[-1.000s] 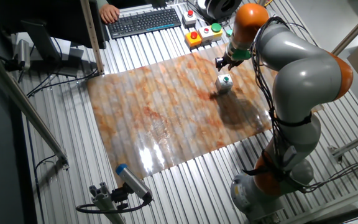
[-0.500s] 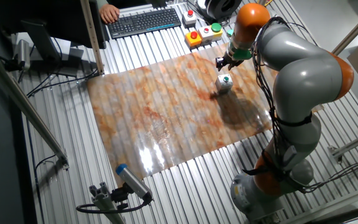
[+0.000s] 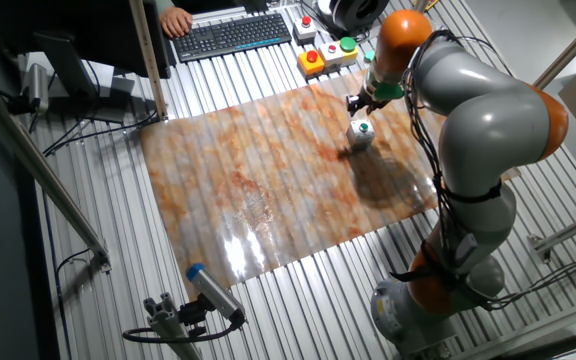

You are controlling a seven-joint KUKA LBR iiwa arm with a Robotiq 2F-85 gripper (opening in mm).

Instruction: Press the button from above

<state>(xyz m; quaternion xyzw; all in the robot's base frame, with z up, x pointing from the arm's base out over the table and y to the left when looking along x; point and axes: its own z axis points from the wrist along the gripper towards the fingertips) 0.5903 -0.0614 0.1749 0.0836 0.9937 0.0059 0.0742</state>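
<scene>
The gripper (image 3: 357,103) hangs just beyond the button (image 3: 362,134), on its far side; its fingers are partly open, and it seems to hold nothing. The button stands on the marbled orange mat (image 3: 268,180), toward the far right. Beyond lie a keyboard (image 3: 233,35) and an orange box (image 3: 312,63).

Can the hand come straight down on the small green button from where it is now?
Probably yes. The hand hangs just beyond the button in the fixed view, and nothing lies between them; the button's green top is uncovered. One view cannot settle whether they line up exactly.
</scene>
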